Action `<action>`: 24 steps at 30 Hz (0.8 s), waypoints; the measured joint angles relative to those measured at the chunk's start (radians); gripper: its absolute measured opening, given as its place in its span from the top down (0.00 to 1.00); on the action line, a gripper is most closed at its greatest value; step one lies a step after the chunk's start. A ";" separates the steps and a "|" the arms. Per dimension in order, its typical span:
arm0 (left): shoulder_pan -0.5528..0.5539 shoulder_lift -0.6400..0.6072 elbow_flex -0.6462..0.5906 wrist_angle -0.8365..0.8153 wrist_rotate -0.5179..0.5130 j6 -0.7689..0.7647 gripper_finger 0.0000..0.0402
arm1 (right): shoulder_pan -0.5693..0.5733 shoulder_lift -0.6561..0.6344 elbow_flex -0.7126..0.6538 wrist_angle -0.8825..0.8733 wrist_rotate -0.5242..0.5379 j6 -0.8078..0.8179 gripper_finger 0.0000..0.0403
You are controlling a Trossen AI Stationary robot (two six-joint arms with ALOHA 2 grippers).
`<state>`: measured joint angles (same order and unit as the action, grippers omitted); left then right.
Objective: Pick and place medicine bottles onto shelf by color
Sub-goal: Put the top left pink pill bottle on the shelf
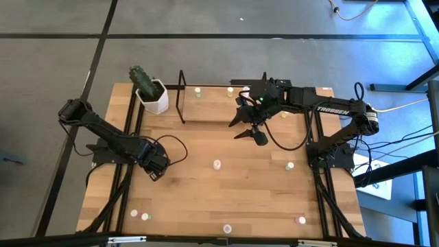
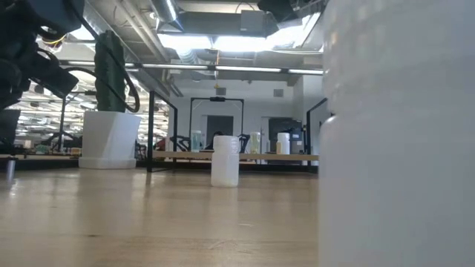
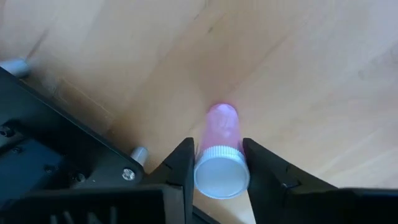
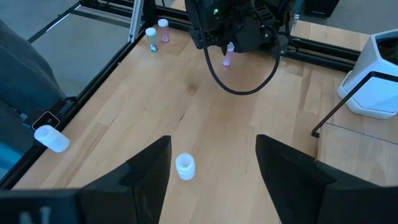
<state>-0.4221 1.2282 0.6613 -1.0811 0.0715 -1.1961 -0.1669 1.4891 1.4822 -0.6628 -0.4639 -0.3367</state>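
Two claws, left claw [image 3: 216, 169] clamped on pink bottle [image 3: 221, 152], right claw [image 4: 211, 168] apart above shelf [image 1: 206, 103].

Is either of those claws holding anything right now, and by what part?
The left gripper has a pink medicine bottle between its fingers, at the body just behind the white cap; whether they grip it yet cannot be told. The right gripper is open and holds nothing.

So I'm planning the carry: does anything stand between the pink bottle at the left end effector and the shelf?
Mostly no. From the pink bottle between the left end effector fingers, bare wood runs to the shelf. Only the cactus pot stands close beside the shelf's left end.
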 joint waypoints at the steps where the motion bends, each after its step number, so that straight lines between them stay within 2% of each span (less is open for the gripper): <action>1: 0.000 0.000 0.000 0.001 0.010 0.000 0.78 | 0.000 0.000 0.000 0.000 0.000 0.000 0.41; 5: 0.000 0.000 0.022 0.001 0.018 0.002 0.77 | 0.000 0.000 0.000 0.000 0.000 0.000 0.41; 10: 0.004 0.000 0.106 -0.008 0.014 0.021 0.76 | 0.000 0.000 0.000 0.000 0.000 0.000 0.41; 19: 0.061 0.001 0.361 -0.067 -0.054 0.125 0.77 | 0.000 0.000 0.000 -0.001 0.000 -0.006 0.41; 24: 0.127 0.047 0.523 -0.168 -0.079 0.235 0.77 | -0.001 0.000 0.005 -0.013 0.001 -0.008 0.41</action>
<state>-0.2952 1.2752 1.1838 -1.2491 -0.0072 -0.9614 -0.1683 1.4891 1.4869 -0.6757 -0.4634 -0.3442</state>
